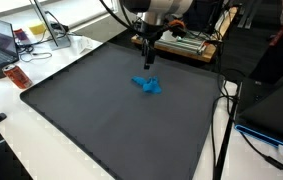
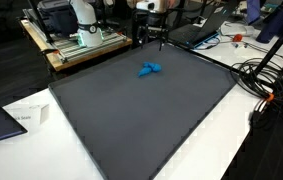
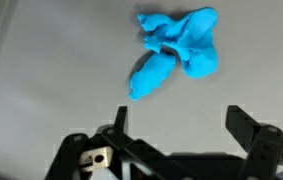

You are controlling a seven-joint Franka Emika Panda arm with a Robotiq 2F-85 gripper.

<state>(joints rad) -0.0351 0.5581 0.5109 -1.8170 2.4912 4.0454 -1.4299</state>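
A crumpled bright blue cloth-like object [image 1: 148,86] lies on the dark grey mat [image 1: 101,120], toward its far side; it also shows as the blue object [image 2: 150,70]. In the wrist view the blue object [image 3: 177,51] sits above and between the fingers, not touching them. My gripper [image 1: 148,60] hangs above the mat just beyond the blue object, apart from it. In the wrist view the gripper [image 3: 181,122] stands open, jaws wide, nothing between them.
The mat [image 2: 141,110] covers a white table. A laptop [image 1: 3,42] and an orange item [image 1: 19,77] lie off one side. Cables [image 2: 266,80] run along another edge. A wooden stand with equipment [image 2: 81,40] is behind the mat.
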